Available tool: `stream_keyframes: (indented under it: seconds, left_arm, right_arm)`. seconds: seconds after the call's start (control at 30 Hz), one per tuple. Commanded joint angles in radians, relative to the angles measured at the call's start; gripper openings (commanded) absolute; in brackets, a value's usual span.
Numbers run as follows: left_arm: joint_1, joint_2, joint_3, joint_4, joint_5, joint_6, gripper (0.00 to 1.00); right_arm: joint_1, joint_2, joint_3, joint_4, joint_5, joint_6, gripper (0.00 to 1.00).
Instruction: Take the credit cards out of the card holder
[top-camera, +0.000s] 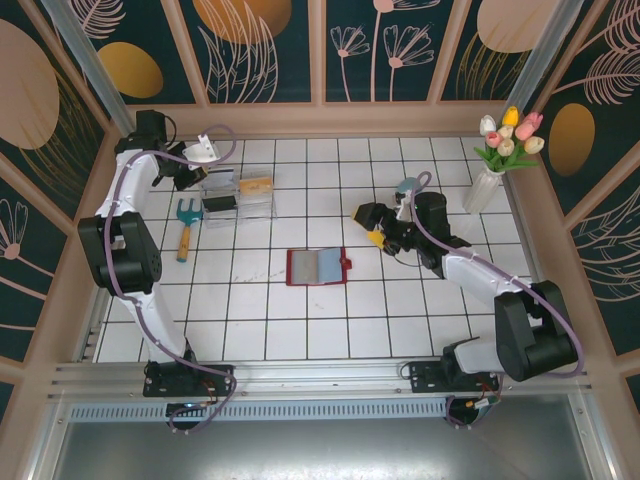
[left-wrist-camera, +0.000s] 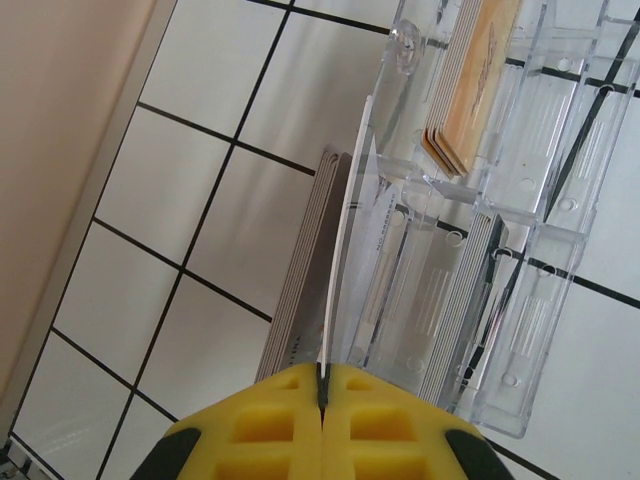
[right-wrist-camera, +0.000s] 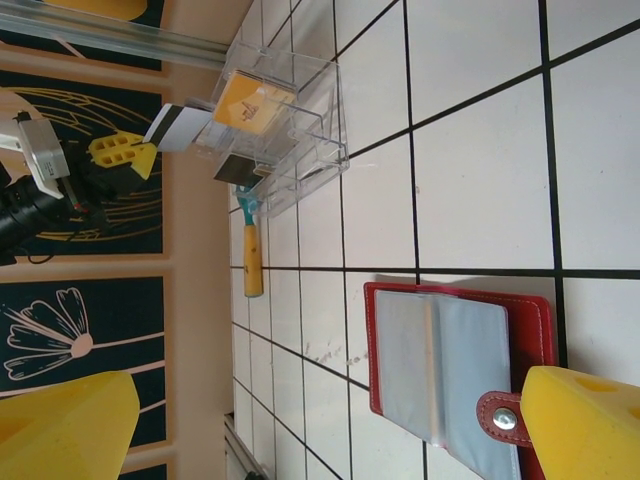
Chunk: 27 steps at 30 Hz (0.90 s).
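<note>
Card holder (top-camera: 315, 267): red, lying open and flat near the middle of the bench, its pale grey-blue pockets facing up. Whether any cards sit in the pockets cannot be told.

Snap tab (right-wrist-camera: 500, 415): red with a metal stud, on the card holder's edge that faces the right edge of the bench.

Right hand (top-camera: 370, 226): fingers spread wide, nothing between them. It hangs just beyond the card holder, on the side toward the far-right corner. In its wrist view the open card holder lies between the two yellow pads (right-wrist-camera: 585, 420), with the snap tab just beside one of them.

Left hand (right-wrist-camera: 120, 155): yellow pads pressed together, clamped on one credit card (right-wrist-camera: 180, 125). It is near the far-left corner, well apart from the card holder.

Held credit card: pale with a dark stripe, seen edge-on from the left wrist. Its free end reaches the clear box (top-camera: 240, 195); whether it touches cannot be told.

Clear box: see-through plastic with compartments, standing toward the far-left corner.

Tan credit cards (left-wrist-camera: 470, 80): a stack standing in one compartment of the clear box.

Grey credit cards (left-wrist-camera: 305, 280): a second stack at the box's side nearer the left hand.

Toy rake (top-camera: 186, 225): teal head and wooden handle, on the bench just beside the clear box, toward the left edge.

Vase of tulips (top-camera: 487, 185): at the far-right corner.
</note>
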Motion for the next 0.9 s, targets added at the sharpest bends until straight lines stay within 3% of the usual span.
stream_keyframes:
  seconds: [0.0, 0.87]
  left_arm:
    - [0.003, 0.025, 0.009, -0.009, 0.015, 0.036, 0.03]
    - [0.003, 0.047, 0.043, 0.02, -0.021, 0.069, 0.09]
  right_arm:
    - [0.009, -0.037, 0.034, -0.014, 0.009, 0.002, 0.99]
    - [0.04, -0.056, 0.039, -0.05, 0.033, -0.003, 0.99]
